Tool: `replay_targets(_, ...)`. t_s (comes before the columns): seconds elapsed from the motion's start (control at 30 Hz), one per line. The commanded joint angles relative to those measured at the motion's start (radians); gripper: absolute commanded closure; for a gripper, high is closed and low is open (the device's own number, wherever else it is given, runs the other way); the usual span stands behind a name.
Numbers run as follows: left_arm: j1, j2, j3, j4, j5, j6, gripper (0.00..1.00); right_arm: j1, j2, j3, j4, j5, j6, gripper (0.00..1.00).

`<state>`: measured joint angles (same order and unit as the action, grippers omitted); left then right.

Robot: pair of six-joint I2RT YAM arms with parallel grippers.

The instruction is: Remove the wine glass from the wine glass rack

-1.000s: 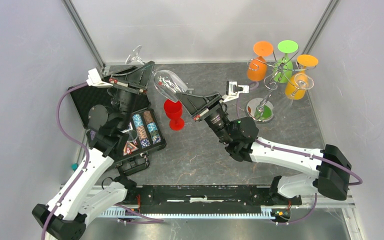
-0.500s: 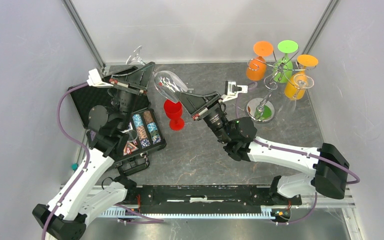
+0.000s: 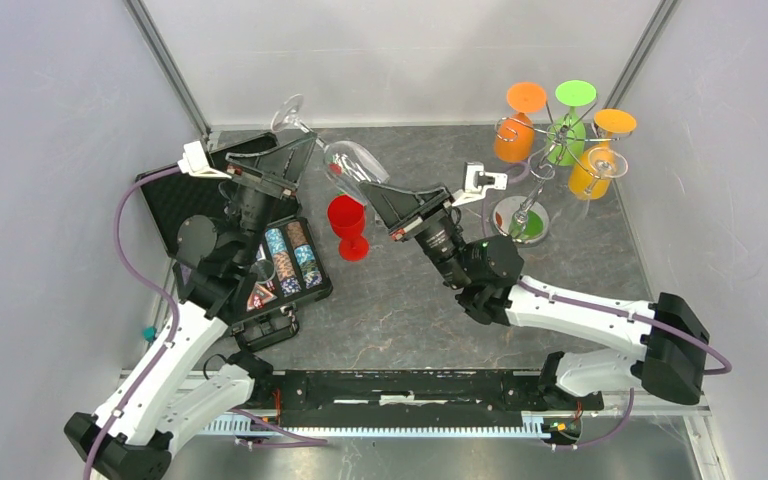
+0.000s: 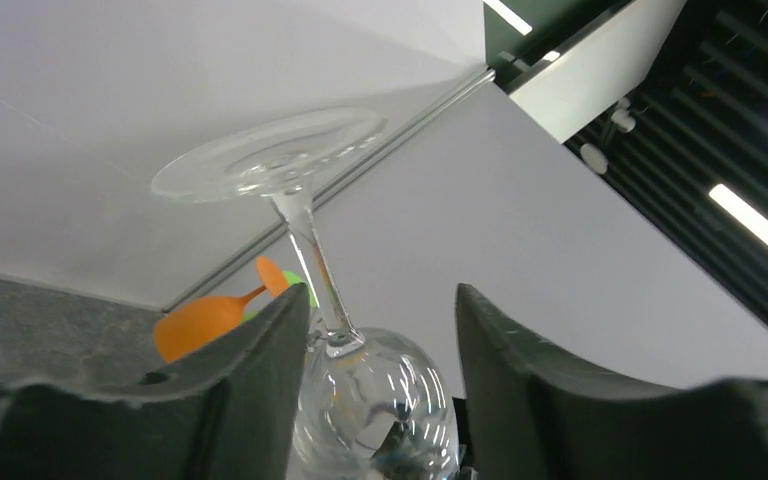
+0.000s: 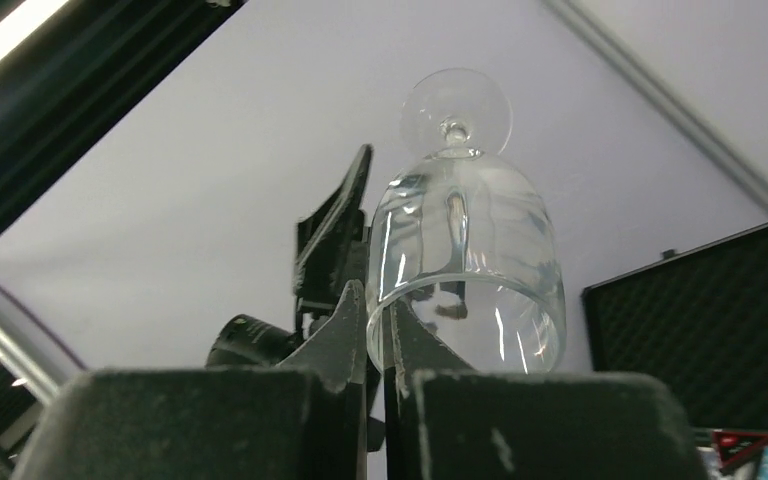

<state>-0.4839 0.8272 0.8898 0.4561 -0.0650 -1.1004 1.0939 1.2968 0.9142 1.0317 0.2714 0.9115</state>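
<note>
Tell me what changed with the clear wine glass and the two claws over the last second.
The left claw opened and let go of the stem of the clear wine glass. The right claw alone holds it now, by the rim, and it shifted slightly right. The red glass and the wine glass rack stayed put.

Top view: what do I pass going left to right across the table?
In order: chip case → red glass → orange glass → green glass → amber glass. The clear wine glass overlaps the red one, so it is left out.
</note>
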Motion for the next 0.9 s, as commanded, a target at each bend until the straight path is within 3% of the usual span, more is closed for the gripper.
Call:
replay_targets(0.0, -0.001, -0.025, -0.003, 0.010, 0.095, 0.094, 0.31, -0.006, -0.070, -0.021, 0.021, 0.073, -0.144, 1.00)
replay_targets(0.07, -0.001, -0.029, -0.005, -0.020, 0.110, 0.109, 0.13, -0.007, -0.093, -0.035, 0.009, 0.104, -0.192, 1.00)
replay_targets(0.17, -0.001, -0.048, -0.006, -0.101, 0.132, 0.162, 0.01, -0.009, -0.138, -0.038, -0.074, 0.147, -0.290, 1.00)
replay_targets(0.5, -0.001, -0.143, 0.094, -0.558, 0.040, 0.545, 0.00, -0.012, -0.296, 0.135, -0.847, 0.246, -0.770, 1.00)
replay_targets(0.73, -0.001, -0.136, 0.123, -0.702, -0.024, 0.634, 0.00, -0.011, -0.216, 0.374, -1.456, 0.246, -0.895, 1.00)
replay_targets(0.87, -0.001, -0.134, 0.113, -0.747, -0.087, 0.642, 0.00, -0.011, -0.160, 0.403, -1.622, 0.241, -0.935, 1.00)
